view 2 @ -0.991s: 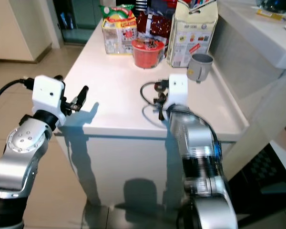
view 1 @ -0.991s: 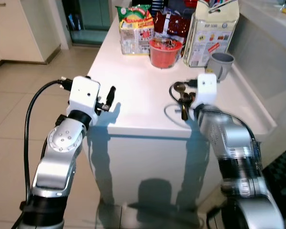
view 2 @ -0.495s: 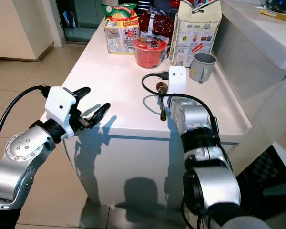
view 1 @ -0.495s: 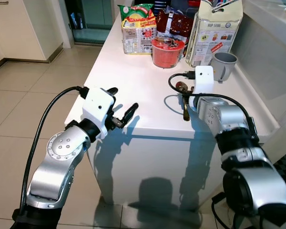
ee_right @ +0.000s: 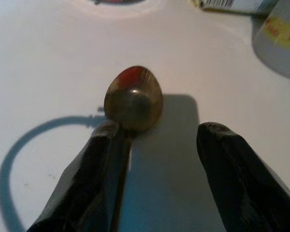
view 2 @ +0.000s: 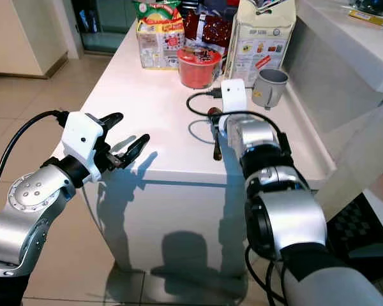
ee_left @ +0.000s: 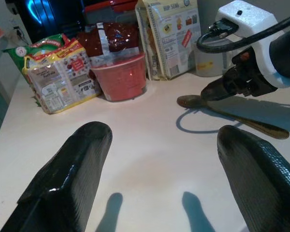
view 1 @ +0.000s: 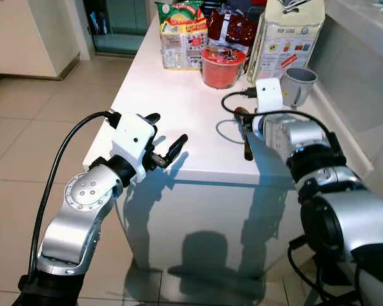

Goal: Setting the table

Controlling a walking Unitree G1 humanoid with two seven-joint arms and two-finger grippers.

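A dark metal spoon (view 1: 246,137) lies flat on the white table (view 1: 179,95), its bowl (ee_right: 133,99) pointing toward the red bowl. My right gripper (ee_right: 154,135) is low over the spoon and open. The handle runs close beside one finger (ee_right: 94,169); the other finger (ee_right: 237,179) stands well apart. In the eye views this gripper (view 1: 244,120) sits under its white wrist camera. My left gripper (view 1: 165,134) hovers open at the table's near left corner with nothing between its fingers (ee_left: 72,174).
At the far end of the table stand a red bowl (view 1: 222,65), a snack packet (view 1: 182,35), a dark red packet (view 1: 233,29) and a tall carton (view 1: 287,41). A grey mug (view 1: 297,83) is beside the right wrist. A raised counter runs along the right.
My left gripper has swung in over the table's near corner and its fingers have stayed apart. The right gripper has stayed over the spoon. The camera has shifted slightly.
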